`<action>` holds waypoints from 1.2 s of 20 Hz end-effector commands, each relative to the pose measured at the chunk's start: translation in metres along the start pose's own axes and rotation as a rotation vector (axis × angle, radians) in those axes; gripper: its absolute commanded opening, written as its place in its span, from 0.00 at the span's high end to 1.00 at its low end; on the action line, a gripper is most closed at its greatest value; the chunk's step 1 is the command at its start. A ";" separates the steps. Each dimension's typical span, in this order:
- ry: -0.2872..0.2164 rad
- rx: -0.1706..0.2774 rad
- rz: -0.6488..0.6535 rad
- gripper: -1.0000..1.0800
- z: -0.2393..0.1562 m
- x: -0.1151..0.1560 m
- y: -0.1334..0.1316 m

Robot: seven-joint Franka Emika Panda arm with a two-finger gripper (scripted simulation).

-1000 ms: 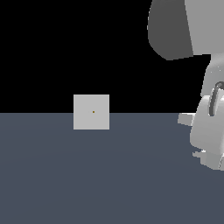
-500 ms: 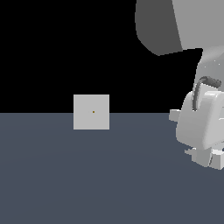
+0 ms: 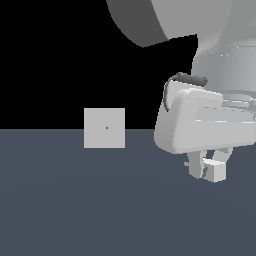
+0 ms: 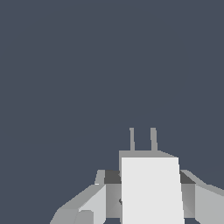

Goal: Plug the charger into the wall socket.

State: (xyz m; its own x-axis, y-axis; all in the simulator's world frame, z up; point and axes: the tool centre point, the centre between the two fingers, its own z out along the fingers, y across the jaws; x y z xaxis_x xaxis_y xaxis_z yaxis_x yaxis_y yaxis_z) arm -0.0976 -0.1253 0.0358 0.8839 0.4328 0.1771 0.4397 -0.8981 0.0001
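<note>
The wall socket (image 3: 104,128) is a flat light-grey square plate with a tiny orange dot at its centre, standing upright on the dark floor at the exterior view's left. My gripper (image 3: 209,169) hangs at the exterior view's right, well apart from the socket and just above the floor. It is shut on the charger (image 3: 216,170), a small pale block. In the wrist view the charger (image 4: 151,188) sits between my fingers (image 4: 94,199), with two thin prongs sticking out over bare floor. The socket is out of the wrist view.
A flat dark grey-blue floor (image 3: 75,200) fills the lower half of the exterior view, under a black background. The arm's bulky links (image 3: 170,20) crowd the upper right of that view.
The arm has swung toward the exterior view's left with the charger in its grip. The socket has stayed put.
</note>
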 end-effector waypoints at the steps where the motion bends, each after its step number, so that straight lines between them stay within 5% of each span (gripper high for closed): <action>1: 0.001 -0.006 0.035 1.00 -0.004 0.008 -0.014; 24: 0.002 -0.053 0.298 1.00 -0.032 0.089 -0.111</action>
State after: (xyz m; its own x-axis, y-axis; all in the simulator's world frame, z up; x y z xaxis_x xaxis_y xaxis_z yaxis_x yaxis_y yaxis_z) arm -0.0748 0.0033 0.0808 0.9697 0.1661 0.1791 0.1690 -0.9856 -0.0007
